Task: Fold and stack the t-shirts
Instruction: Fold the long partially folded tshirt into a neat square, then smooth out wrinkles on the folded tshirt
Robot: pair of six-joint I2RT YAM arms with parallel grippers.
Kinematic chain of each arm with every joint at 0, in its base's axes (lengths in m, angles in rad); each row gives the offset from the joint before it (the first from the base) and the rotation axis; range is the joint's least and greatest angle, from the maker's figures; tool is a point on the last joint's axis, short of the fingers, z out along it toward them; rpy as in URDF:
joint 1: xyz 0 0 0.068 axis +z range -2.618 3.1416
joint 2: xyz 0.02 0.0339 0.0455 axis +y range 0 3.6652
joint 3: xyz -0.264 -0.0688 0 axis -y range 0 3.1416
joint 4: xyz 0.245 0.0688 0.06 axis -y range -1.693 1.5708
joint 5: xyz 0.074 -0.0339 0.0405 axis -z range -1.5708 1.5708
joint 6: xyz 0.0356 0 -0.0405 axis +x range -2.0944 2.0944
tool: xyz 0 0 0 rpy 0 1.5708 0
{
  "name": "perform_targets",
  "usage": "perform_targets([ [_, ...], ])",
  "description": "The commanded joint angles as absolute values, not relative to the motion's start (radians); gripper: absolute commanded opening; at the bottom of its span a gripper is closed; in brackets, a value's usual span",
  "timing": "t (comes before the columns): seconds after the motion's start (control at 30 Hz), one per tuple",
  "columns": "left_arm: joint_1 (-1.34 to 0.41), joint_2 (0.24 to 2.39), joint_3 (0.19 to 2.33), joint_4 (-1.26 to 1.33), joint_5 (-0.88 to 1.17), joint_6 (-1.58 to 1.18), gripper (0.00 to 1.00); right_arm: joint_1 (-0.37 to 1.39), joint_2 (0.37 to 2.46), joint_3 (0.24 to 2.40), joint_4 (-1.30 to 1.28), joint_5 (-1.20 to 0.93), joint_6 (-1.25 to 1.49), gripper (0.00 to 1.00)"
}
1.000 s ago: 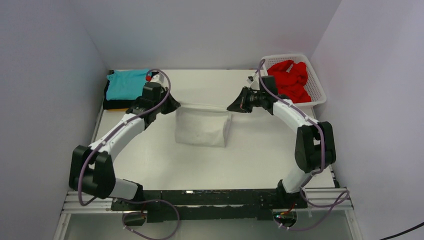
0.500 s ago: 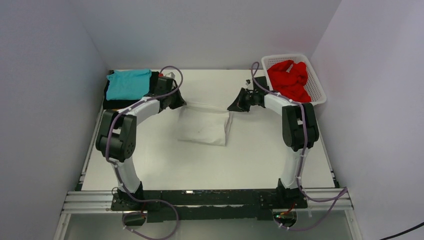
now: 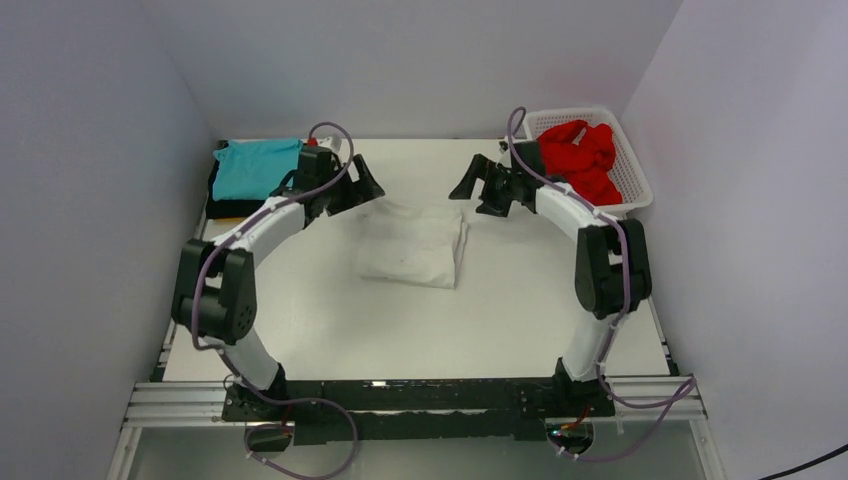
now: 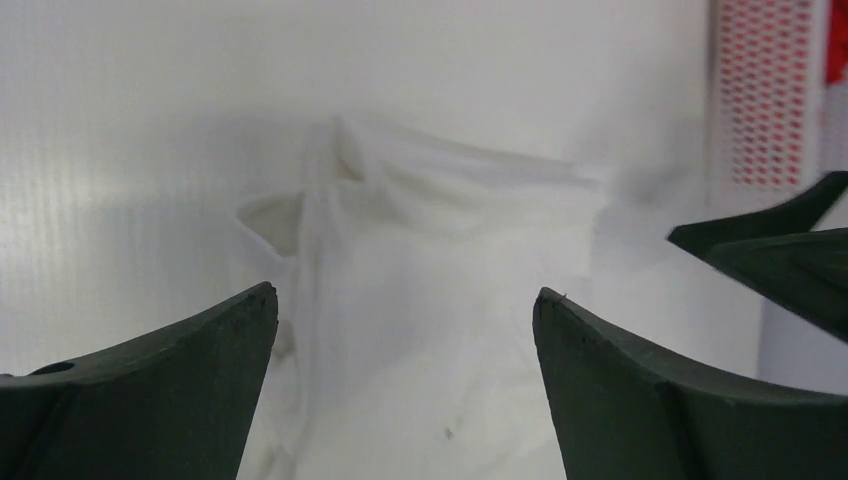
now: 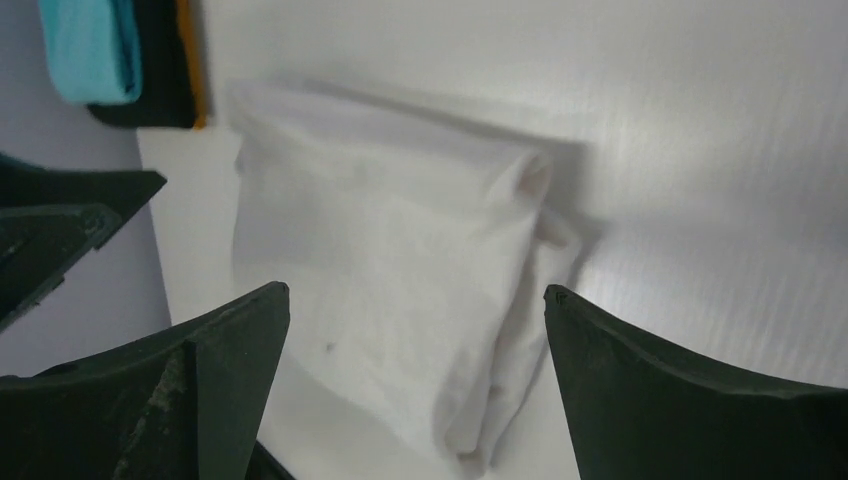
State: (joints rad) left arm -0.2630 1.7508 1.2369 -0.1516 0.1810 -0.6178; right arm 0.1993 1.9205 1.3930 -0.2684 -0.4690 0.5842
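Folded white t-shirt (image 3: 412,250) lies on the table (image 3: 400,330) toward the middle of its far edge. It is flanked by the left gripper (image 3: 366,187) and the right gripper (image 3: 472,193), both with jaws spread wide and holding nothing. Each hangs just off one far corner of the cloth, and seems apart from it as far as the overhead view lets one judge.

The shirt forms a rough rectangle, its far edge rumpled, with loose layers bulging along its right side. Whether the sleeves are tucked inside cannot be made out. Both wrist views are soft with blur, and the lower frame edge cuts off the fingers.

At the table's far left corner a teal t-shirt (image 3: 255,168) tops a pile, covering most of a black t-shirt (image 3: 228,208) beneath. Only a thin strip of a yellow-orange t-shirt (image 5: 197,60) shows at the pile's edge, in the right wrist view and the overhead view.

At the far right corner a red t-shirt (image 3: 580,160) lies bunched in a white basket (image 3: 640,190), its shape lost in folds. The basket's near left corner is hidden behind the right arm (image 3: 560,205).
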Motion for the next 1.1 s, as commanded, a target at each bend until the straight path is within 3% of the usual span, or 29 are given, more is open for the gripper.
perform_targets([
  [0.0, -0.295, 1.616, 1.164, -0.027, 0.376, -0.647, 0.99, 0.279, 1.724, 1.209, -0.057, -0.579, 0.626, 1.0],
  [0.23, -0.341, 1.704, 1.027, 0.165, 0.532, -0.737, 1.0, 0.316, 1.814, 0.901, 0.655, -0.885, 1.029, 1.0],
  [0.37, -0.34, 1.777, 0.956, 0.194, 0.542, -0.773, 1.0, 0.306, 1.924, 0.839, 0.808, -0.948, 1.117, 1.0],
  [0.7, -0.316, 1.697, 0.832, 0.035, 0.37, -0.665, 0.99, 0.258, 1.791, 0.799, 0.206, -0.619, 0.681, 1.0],
  [0.9, -0.318, 1.54, 0.881, 0.036, 0.387, -0.631, 1.0, 0.289, 1.661, 0.888, 0.109, -0.643, 0.595, 1.0],
  [1.07, -0.309, 1.609, 1.063, 0.002, 0.38, -0.608, 0.99, 0.304, 1.692, 1.018, 0.193, -0.683, 0.642, 1.0],
])
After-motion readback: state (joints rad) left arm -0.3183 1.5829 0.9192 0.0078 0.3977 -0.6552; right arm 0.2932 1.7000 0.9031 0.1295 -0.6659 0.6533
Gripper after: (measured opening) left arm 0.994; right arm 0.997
